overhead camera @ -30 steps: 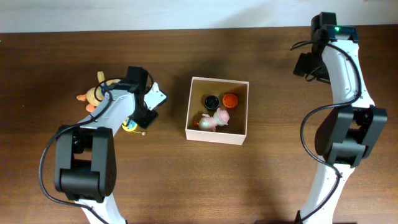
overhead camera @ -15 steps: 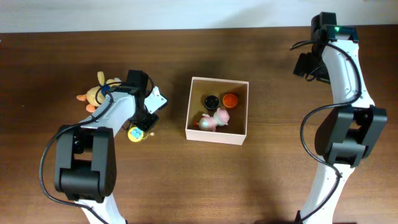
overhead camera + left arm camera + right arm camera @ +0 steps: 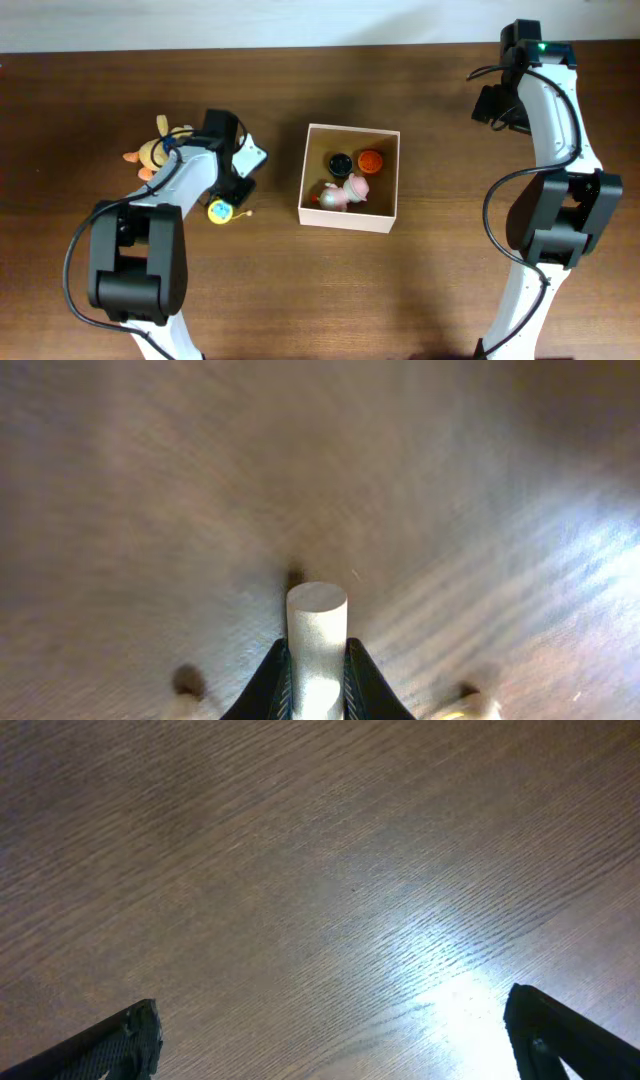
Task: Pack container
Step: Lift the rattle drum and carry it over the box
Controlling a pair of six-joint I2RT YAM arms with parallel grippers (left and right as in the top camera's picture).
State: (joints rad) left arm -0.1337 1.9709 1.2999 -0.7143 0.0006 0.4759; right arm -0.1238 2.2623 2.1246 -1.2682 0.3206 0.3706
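The left arm bends in over the desk (image 3: 420, 290) to the left of the container (image 3: 346, 218), which sits mid-desk with small toys inside. The left gripper (image 3: 317, 660) points down with its jaws pinched narrow on a pale round peg (image 3: 317, 608), while the right gripper (image 3: 335, 1035) hangs over bare wood at the far right, jaws spread wide. Against a second ago, the left jaws have closed in and the yellow round toy (image 3: 219, 211), then half hidden under the wrist, lies clear beside it; the right arm has not moved.
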